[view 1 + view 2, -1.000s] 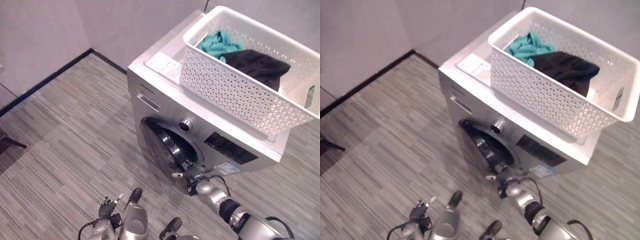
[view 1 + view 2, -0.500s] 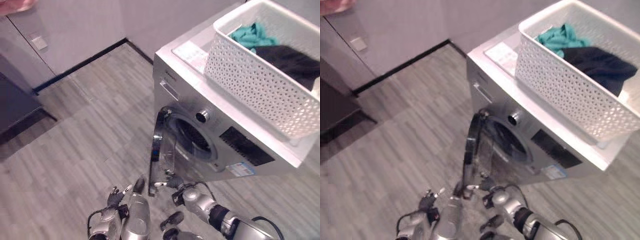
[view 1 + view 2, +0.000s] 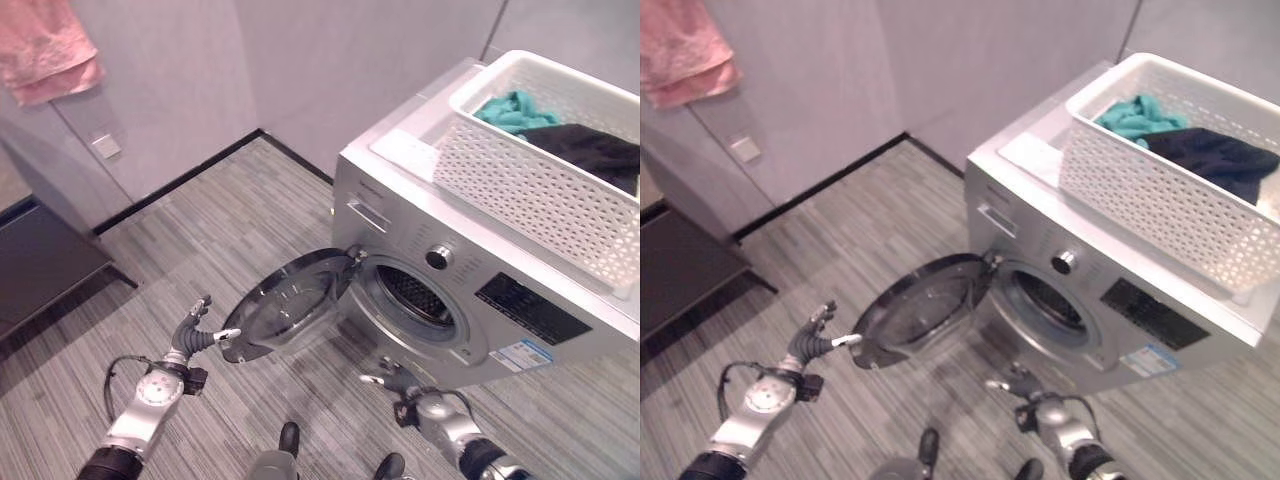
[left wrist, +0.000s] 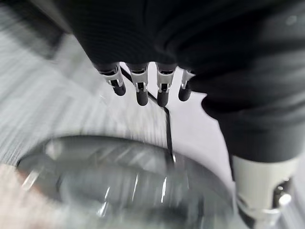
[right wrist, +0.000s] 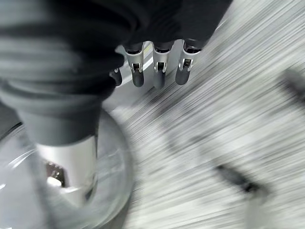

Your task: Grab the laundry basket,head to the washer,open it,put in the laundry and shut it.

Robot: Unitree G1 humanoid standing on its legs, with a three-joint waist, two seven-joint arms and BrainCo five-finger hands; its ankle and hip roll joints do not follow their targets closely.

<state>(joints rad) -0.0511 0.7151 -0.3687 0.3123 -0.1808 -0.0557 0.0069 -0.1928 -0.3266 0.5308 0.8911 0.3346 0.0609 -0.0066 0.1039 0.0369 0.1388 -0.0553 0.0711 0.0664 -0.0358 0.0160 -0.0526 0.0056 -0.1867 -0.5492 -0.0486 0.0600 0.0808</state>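
The washer (image 3: 480, 290) stands on the right against the far wall, and its round glass door (image 3: 285, 305) is swung wide open to the left, hinged at the washer's left side, so the dark drum opening (image 3: 412, 297) is exposed. On top of the washer sits the white perforated laundry basket (image 3: 530, 185), with a teal garment (image 3: 512, 108) at its far left end and a black garment (image 3: 595, 152) beside it to the right, both inside the basket.

The left hand (image 3: 192, 334) is at the near left, well above the striped grey floor (image 3: 200, 230), its fingertips just beside the outer rim of the open door; in the left wrist view its fingers (image 4: 142, 90) are extended and hold nothing, with the door glass just past them. The right hand (image 3: 388, 378) is well above the floor in front of the washer, below the drum opening, its fingers (image 5: 159, 71) relaxed and empty.

A pink towel (image 3: 45, 45) hangs on the far left wall.
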